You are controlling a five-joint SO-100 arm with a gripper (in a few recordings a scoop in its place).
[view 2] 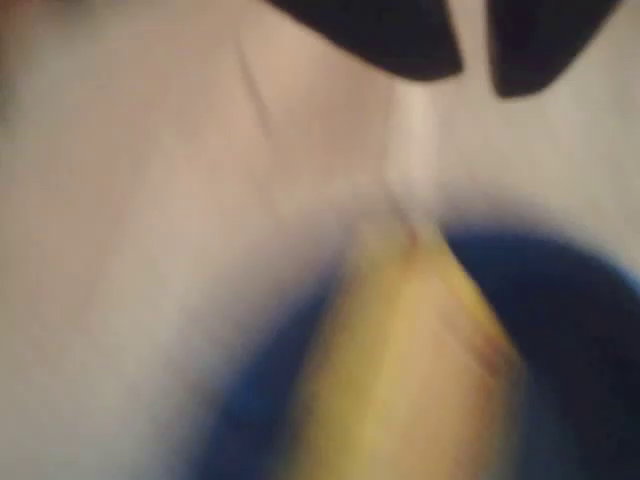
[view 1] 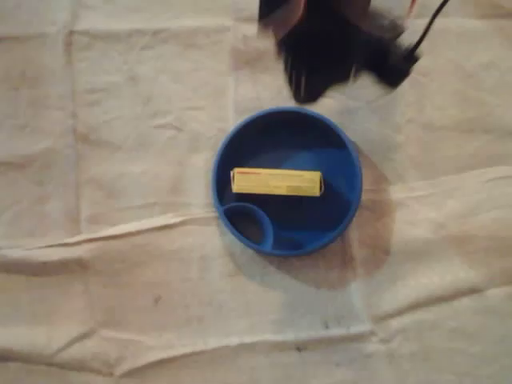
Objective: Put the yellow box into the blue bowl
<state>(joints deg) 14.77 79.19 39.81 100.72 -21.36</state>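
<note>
The yellow box (view 1: pixel 277 182) lies flat on its long side inside the blue bowl (view 1: pixel 336 136), near the bowl's middle. In the overhead view my gripper (view 1: pixel 312 84) is a dark blur just beyond the bowl's far rim, clear of the box. The wrist view is blurred: the two black fingertips (view 2: pixel 400 35) sit at the top, almost together, with a thin slit between them and nothing held. There my gripper (view 2: pixel 475 60) is above the yellow box (view 2: pixel 410 370) and the blue bowl (view 2: pixel 560 320).
A wrinkled beige cloth (view 1: pixel 120 160) covers the whole table, with raised folds running across in front of the bowl. A small round ring-shaped part (view 1: pixel 248 224) sits inside the bowl's near-left rim. A black cable (view 1: pixel 428 28) trails at the top right.
</note>
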